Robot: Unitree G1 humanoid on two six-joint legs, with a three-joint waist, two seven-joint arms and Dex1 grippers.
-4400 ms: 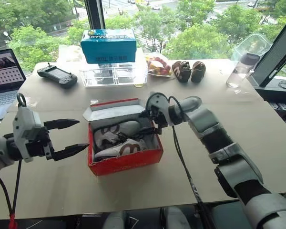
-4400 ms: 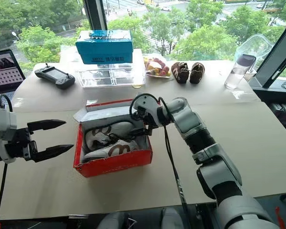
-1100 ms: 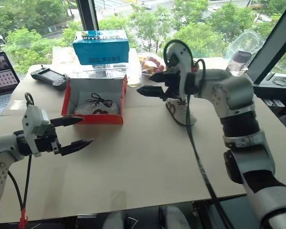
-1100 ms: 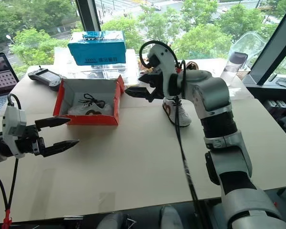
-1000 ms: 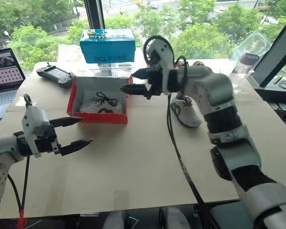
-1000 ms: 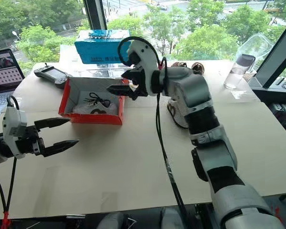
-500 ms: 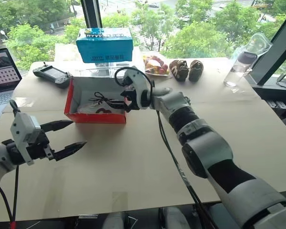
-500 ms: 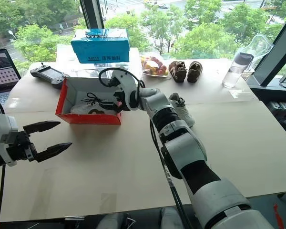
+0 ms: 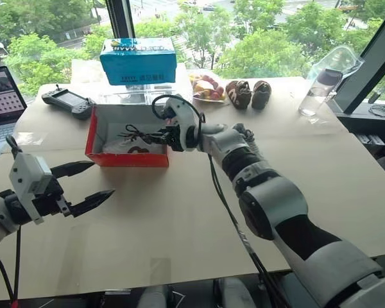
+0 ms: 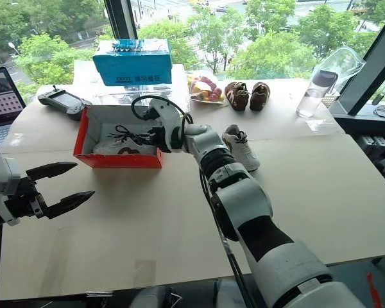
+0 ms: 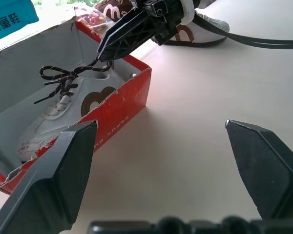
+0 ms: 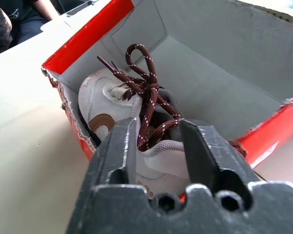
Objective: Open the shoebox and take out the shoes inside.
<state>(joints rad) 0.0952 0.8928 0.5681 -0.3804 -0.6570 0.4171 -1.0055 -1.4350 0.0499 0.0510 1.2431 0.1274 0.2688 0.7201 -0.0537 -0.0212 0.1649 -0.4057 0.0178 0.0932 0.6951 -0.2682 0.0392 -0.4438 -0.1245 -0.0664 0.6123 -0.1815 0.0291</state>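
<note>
The red shoebox (image 9: 128, 158) stands open at the table's far left-centre, its lid tipped back. One white-grey shoe (image 11: 63, 107) with brown laces lies inside it. My right gripper (image 10: 149, 138) reaches into the box and is closing on that shoe's laces (image 12: 149, 105), which run up between its fingers. The other shoe (image 10: 240, 149) stands on the table to the right of the box, just behind my right forearm. My left gripper (image 9: 90, 183) hovers open and holding nothing over the table, in front of the box and to its left.
Behind the shoebox a teal-blue box (image 9: 138, 61) sits on a clear plastic container (image 9: 138, 97). A controller (image 9: 67, 101) and a laptop (image 9: 0, 96) are at the far left. Fruit (image 9: 205, 86), dark brown shoes (image 9: 247, 93) and a bottle (image 9: 317, 90) line the back right.
My right gripper has moved sideways from above the box's right edge into the box and is closing on the shoe's laces. The left gripper has stayed open in place.
</note>
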